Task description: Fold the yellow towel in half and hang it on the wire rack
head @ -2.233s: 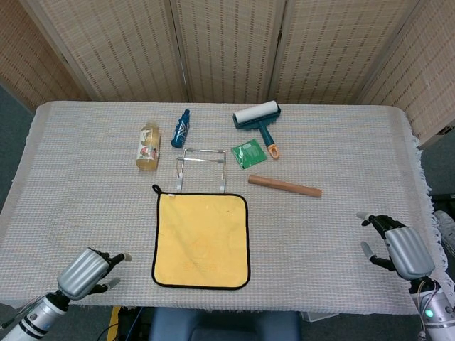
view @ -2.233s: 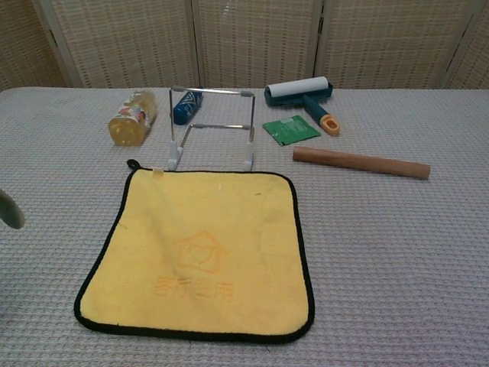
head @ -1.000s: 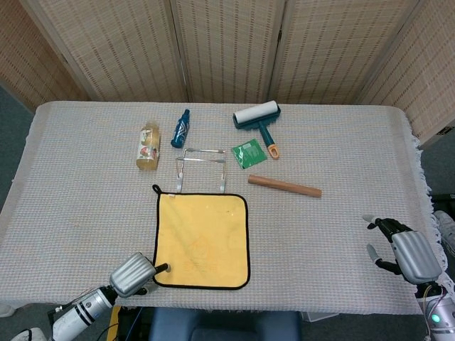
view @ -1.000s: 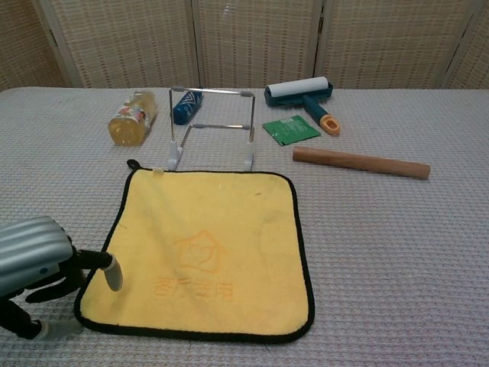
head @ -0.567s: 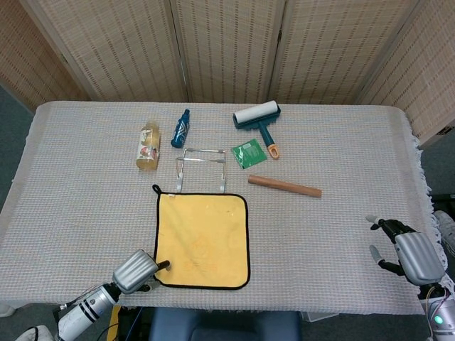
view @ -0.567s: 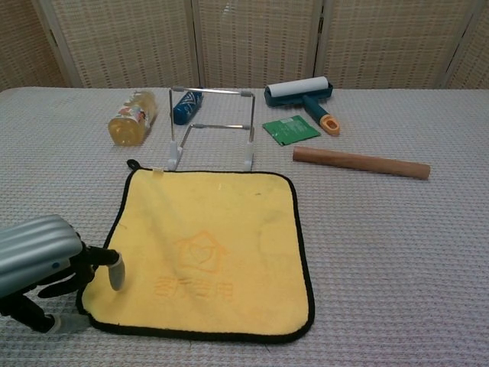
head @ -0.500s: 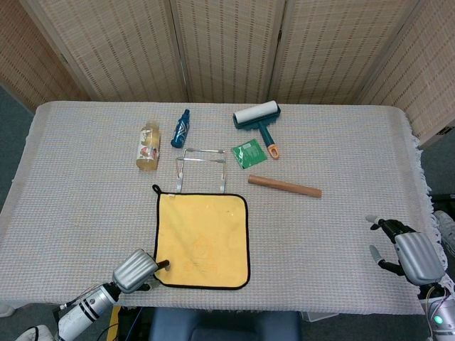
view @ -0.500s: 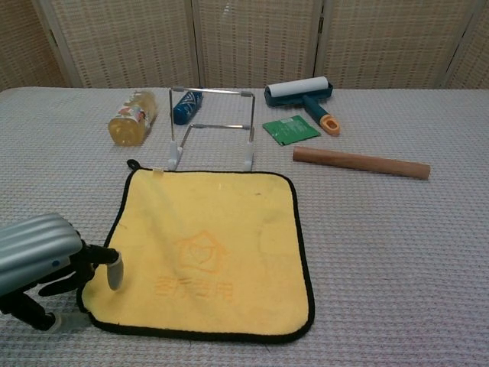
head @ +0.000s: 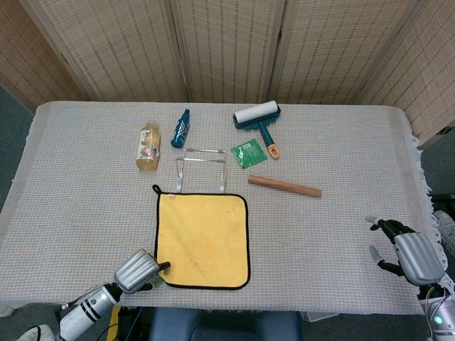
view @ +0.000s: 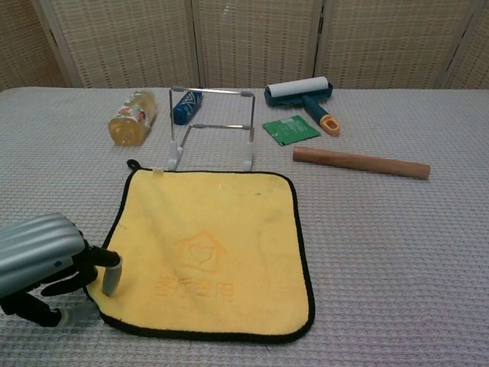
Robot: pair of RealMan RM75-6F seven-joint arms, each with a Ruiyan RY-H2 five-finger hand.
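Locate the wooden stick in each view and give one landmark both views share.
Head view: the wooden stick lies right of centre, beyond the yellow towel's far right corner.
Chest view: the stick lies upper right, right of the wire rack.
Shared landmark: the green packet just behind it.

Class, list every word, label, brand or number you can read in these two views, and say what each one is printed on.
Nothing can be read with certainty.
yellow towel: an orange house-and-heart emblem with characters beneath, too blurred to read.
amber bottle: label too small.
blue bottle: print too small.
green packet: print illegible.
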